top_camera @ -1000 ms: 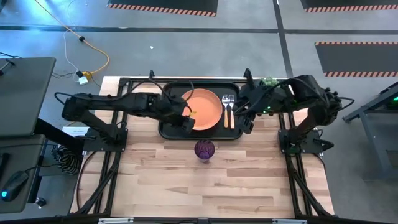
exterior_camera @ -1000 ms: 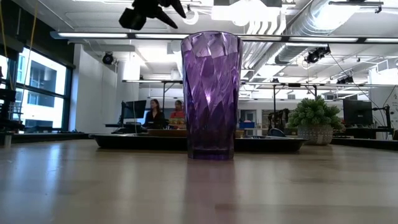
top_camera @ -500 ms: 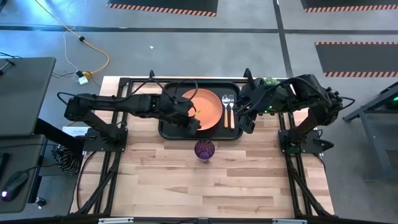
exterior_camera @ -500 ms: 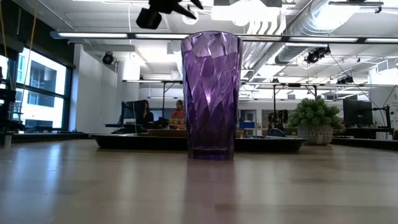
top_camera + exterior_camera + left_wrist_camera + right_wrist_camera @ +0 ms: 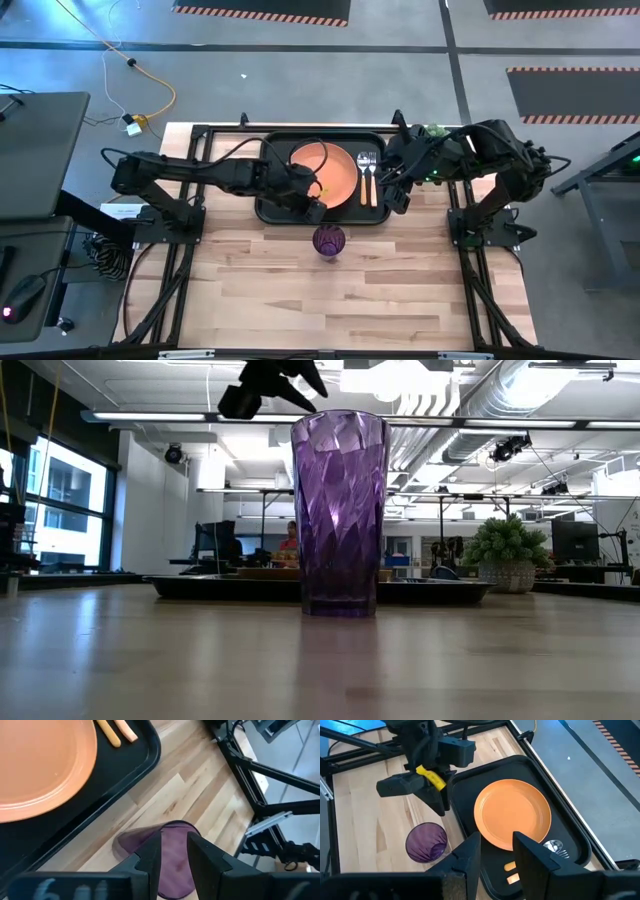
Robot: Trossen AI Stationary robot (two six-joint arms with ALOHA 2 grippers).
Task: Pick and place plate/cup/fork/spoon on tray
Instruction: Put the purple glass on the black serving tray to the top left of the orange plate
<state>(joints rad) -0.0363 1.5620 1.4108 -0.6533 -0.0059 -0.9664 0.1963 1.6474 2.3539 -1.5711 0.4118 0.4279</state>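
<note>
Left gripper (image 5: 316, 208) narrowly parted, empty, above tray (image 5: 272, 211) edge near purple cup (image 5: 329, 240) on worktop (image 5: 330, 300).

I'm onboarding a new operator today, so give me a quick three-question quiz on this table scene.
1. True or false: the cup stands on the tray.
2. Which is not on the tray: A plate, B fork, C cup?
3. Fill in: the left gripper hovers over the tray's front edge, near the ____.

Key: 1 false, it stands on the wooden table. 2 C. 3 cup.
</note>
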